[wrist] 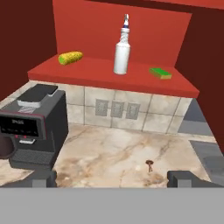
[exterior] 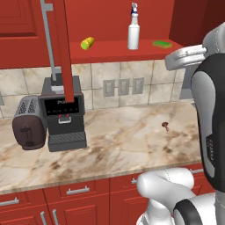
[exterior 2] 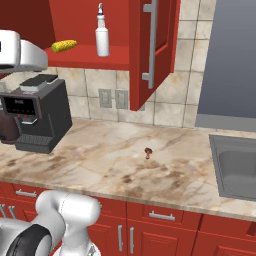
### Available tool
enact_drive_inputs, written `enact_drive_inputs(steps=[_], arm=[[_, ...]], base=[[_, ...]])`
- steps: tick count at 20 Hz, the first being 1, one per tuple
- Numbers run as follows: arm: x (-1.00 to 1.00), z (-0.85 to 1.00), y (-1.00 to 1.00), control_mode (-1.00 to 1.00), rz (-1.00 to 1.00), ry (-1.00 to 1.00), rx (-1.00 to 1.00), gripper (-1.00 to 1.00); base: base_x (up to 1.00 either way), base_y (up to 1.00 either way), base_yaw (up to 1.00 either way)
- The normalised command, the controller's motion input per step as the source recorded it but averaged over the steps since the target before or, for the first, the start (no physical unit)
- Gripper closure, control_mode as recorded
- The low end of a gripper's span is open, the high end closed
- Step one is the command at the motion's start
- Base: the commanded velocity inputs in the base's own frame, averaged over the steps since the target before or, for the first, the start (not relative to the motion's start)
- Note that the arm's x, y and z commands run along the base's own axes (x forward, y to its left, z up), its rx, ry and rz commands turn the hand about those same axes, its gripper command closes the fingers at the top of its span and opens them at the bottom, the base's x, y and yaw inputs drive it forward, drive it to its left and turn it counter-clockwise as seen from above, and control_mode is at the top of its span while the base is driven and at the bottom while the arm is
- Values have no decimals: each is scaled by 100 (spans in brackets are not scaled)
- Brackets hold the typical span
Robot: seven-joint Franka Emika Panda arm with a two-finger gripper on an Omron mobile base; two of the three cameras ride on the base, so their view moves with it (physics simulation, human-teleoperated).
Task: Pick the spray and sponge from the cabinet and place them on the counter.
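The red cabinet stands open, its inner shelf [exterior: 112, 52] [exterior 2: 82, 56] [wrist: 109, 78] in plain sight. The white spray [exterior: 133, 30] [exterior 2: 102, 37] [wrist: 122, 50] stands upright mid-shelf. To its right the flat green sponge [exterior: 162, 43] [wrist: 160, 73] lies near the shelf's end. My gripper [wrist: 112, 179] is open with nothing between its fingertips [wrist: 41, 177]. It hovers over the marbled counter [exterior: 123, 140] [exterior 2: 100, 160] [wrist: 105, 151], well short of the shelf and at about its height, facing it.
A yellow-green corn cob [exterior: 87, 43] [exterior 2: 64, 46] [wrist: 70, 57] lies left of the spray. A black coffee machine [exterior: 63, 114] [exterior 2: 37, 117] [wrist: 35, 127] and a toaster [exterior: 28, 123] stand at the counter's left. The open doors [exterior: 61, 44] [exterior 2: 150, 50] flank the shelf. A small brown object [exterior: 165, 125] [exterior 2: 148, 151] [wrist: 149, 164] sits mid-counter, a sink [exterior 2: 237, 167] to the right.
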Motion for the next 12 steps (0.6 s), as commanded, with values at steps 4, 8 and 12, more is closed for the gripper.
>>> enact_drive_inputs(steps=[4,8,12], arm=[[72,-27,-7,-100,-4,0,3,-100],[62,-4,-12,-100,-4,-6,8,-100],[46,0,-16,-100,-3,-10,9,-100]], base=[[0,0,0],[0,0,0],[0,0,0]])
